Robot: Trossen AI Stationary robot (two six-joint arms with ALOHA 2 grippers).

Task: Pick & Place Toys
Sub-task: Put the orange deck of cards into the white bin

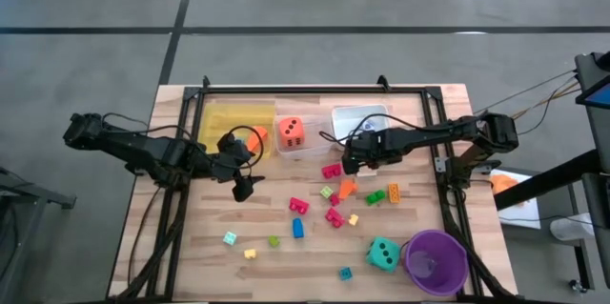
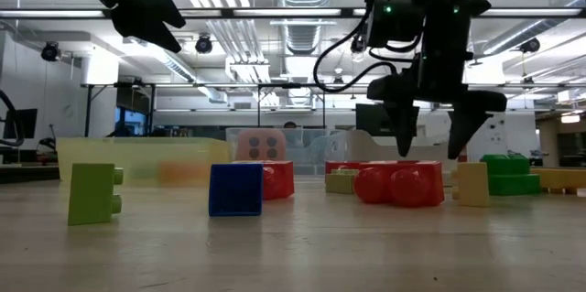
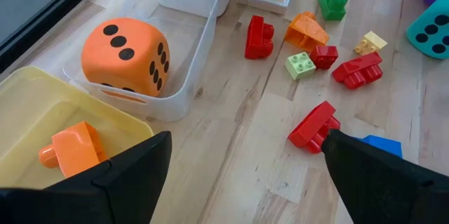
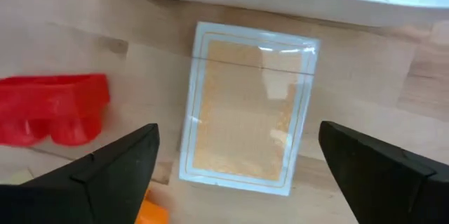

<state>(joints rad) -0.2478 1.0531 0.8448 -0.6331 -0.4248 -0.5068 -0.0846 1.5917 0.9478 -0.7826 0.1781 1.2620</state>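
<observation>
Wooden table [image 1: 191, 247] carries scattered blocks [image 1: 334, 216], with the teal die [image 1: 383, 254] nearest us beside the purple cup [image 1: 437, 262]. We see the right gripper [image 4: 238, 150], fingers spread, empty above a flat card [image 4: 245, 108], apparently clear-cased. The left gripper [image 3: 242, 157] hangs spread and empty near the yellow tray [image 3: 42, 108]. Farther back, the orange die [image 3: 126, 57] sits in the clear tray [image 3: 200, 34].

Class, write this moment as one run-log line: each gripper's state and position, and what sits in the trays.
left gripper: open, beside yellow tray | right gripper: open, over card | yellow tray: orange block | clear tray: orange die
</observation>
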